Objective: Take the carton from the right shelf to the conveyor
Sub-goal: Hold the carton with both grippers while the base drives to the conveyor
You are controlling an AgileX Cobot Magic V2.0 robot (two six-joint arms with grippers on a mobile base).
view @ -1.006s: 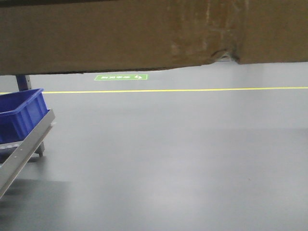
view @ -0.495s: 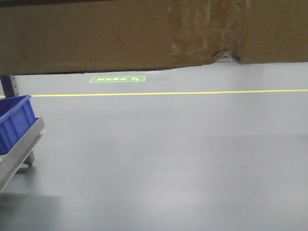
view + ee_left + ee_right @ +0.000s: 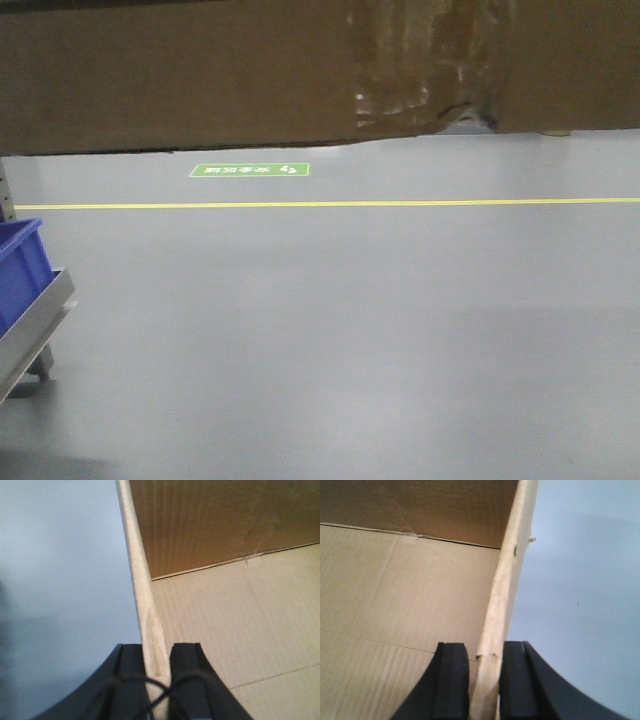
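The brown carton (image 3: 200, 75) fills the top of the front view, held up off the grey floor, with clear tape and a torn notch on its lower edge. In the left wrist view my left gripper (image 3: 159, 652) is shut on the carton's left wall (image 3: 142, 580), one finger inside and one outside. My right gripper (image 3: 484, 650) is shut the same way on the carton's right wall (image 3: 507, 570). The carton's inside (image 3: 395, 590) shows bare corrugated board. Neither the right shelf nor the conveyor is in view.
A blue plastic bin (image 3: 20, 268) rests on a slanted grey metal rack (image 3: 30, 335) at the far left. Grey floor (image 3: 350, 330) stretches ahead, crossed by a yellow line (image 3: 400, 203), with a green floor sign (image 3: 250, 170) beyond it.
The blue bin and rack have slid left toward the frame edge and the yellow line sits lower, so the view has swung right. The carton stays held in both grippers.
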